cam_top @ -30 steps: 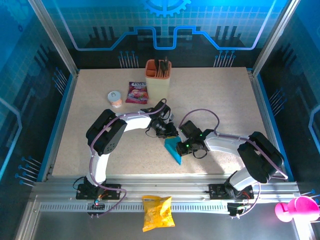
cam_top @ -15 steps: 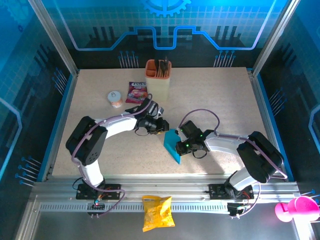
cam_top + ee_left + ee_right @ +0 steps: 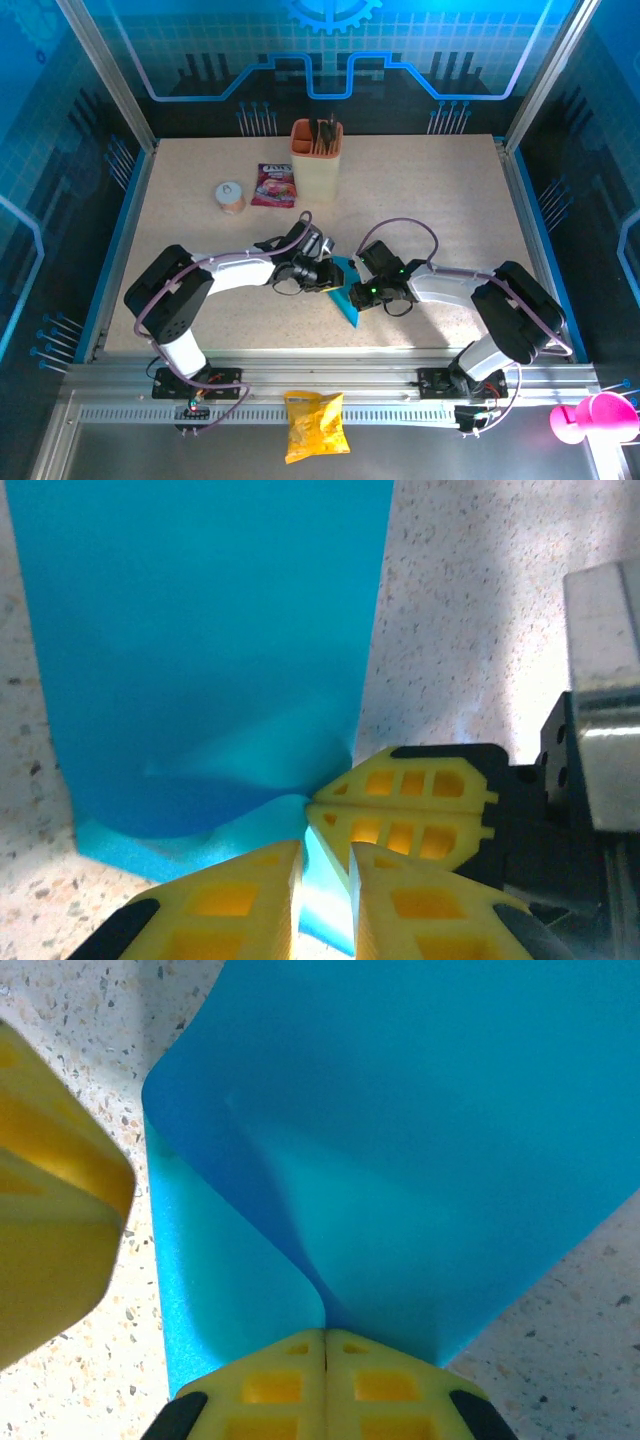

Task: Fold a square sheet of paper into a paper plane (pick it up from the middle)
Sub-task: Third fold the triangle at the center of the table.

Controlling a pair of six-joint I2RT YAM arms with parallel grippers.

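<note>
**Near the Table's Front Edge, Both Claws Meet at the Blue Paper**

Midway along the near edge of the table [image 3: 450, 200], a little way in from it, lies the sheet of paper [image 3: 347, 300]. It is folded into a bright-blue wedge with its sharp tip toward the near edge. The arms reach in from either side and their claws almost meet over its far end.

The right gripper [image 3: 325, 1338] has its yellow fingers pressed flat together with no gap, pinching the paper's top layer. That layer lifts off the lower one and curves into the pinch, while a paler layer lies flat on the table beneath. From the left wrist, these same closed fingers sit at the edge of the raised flap.

The left gripper [image 3: 325, 848] stands just beside them on the paper's left side. Its jaws are narrow, leaving a slim slot in which pale blue paper shows. I cannot tell whether they actually clamp that layer or only straddle it.

Toward the far edge, near its middle, stands a beige cup [image 3: 316, 165] holding dark sticks. A pink-purple packet [image 3: 275, 186] lies just to its left, and a small round tub [image 3: 231, 197] sits further left. A yellow snack bag [image 3: 315, 425] rests on the metal rail in front of the table.
</note>
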